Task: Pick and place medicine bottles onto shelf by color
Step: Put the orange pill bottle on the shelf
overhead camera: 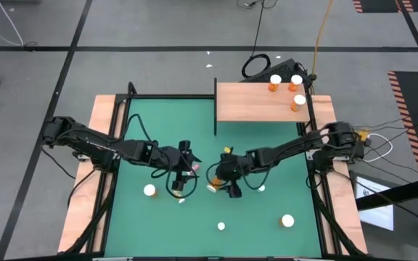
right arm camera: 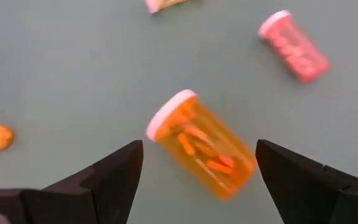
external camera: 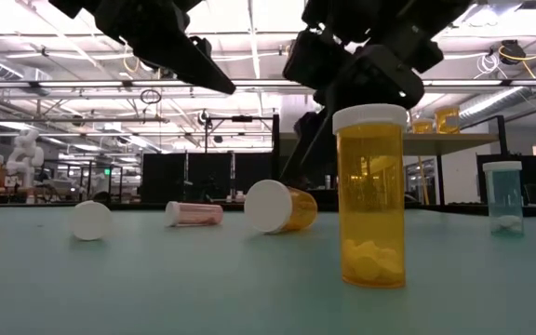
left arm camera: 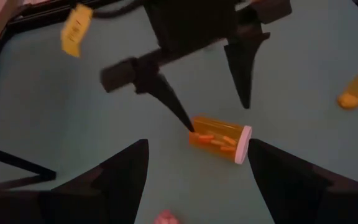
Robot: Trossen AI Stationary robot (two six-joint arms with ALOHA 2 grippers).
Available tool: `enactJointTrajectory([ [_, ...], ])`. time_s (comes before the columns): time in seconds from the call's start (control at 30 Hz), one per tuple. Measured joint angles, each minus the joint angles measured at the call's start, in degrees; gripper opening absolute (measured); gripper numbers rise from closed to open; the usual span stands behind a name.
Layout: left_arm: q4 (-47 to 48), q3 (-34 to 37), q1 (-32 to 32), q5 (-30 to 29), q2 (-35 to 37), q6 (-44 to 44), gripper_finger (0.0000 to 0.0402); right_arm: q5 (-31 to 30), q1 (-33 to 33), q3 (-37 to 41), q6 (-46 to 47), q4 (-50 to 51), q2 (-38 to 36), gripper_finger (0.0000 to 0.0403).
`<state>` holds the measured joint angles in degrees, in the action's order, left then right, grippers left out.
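An orange medicine bottle (right arm camera: 201, 146) with a white cap lies on its side on the green mat (overhead camera: 267, 210), between the two arms. My right gripper (right arm camera: 199, 144) hangs open just above it, one finger on either side. In the left wrist view one right finger's tip (left arm camera: 188, 124) stands at the bottle's base end (left arm camera: 197, 135); whether it touches, I cannot tell. My left gripper (left arm camera: 199, 143) is open a little to the bottle's left, pointing at it, with nothing between its fingers. The shelf (overhead camera: 256, 101) at the far right carries three orange bottles (overhead camera: 296, 82).
A pink bottle (right arm camera: 294, 45) lies near the orange one. Other bottles stand on the mat: one near the left arm (overhead camera: 149, 191), two toward the near edge (overhead camera: 221, 226) (overhead camera: 287, 220). A large orange bottle (external camera: 370, 195) stands close to the low camera.
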<state>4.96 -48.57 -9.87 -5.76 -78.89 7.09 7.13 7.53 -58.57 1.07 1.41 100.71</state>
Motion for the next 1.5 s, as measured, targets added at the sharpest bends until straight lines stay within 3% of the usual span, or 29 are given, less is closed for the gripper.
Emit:
enactJointTrajectory([
  [0.37, -11.67, 7.44, 0.27, -0.02, 0.0, 1.6, 0.0276, 2.16, -0.02, -0.78, -8.55, -1.32, 5.22, 0.0304],
  [0.57, -12.25, 8.31, 0.48, -0.02, 0.0, 0.77, 0.0274, 2.03, -0.34, -0.85, -12.54, -3.5, 6.13, 0.0299],
  [1.0, -12.53, 8.32, 0.46, -0.11, 0.0, -0.14, 0.0274, 1.99, -0.83, -0.82, -12.3, -2.36, 5.45, 0.02],
  [1.17, -12.85, 8.34, 0.0, -0.22, 0.0, -0.06, 0.0274, 1.93, -0.83, -0.8, -12.03, -0.65, 2.67, 0.0176],
  [1.5, -15.46, 8.36, -0.39, 0.26, 0.0, 2.05, 0.0274, 2.08, -0.81, 1.19, -5.58, 3.17, -11.56, 0.018],
])
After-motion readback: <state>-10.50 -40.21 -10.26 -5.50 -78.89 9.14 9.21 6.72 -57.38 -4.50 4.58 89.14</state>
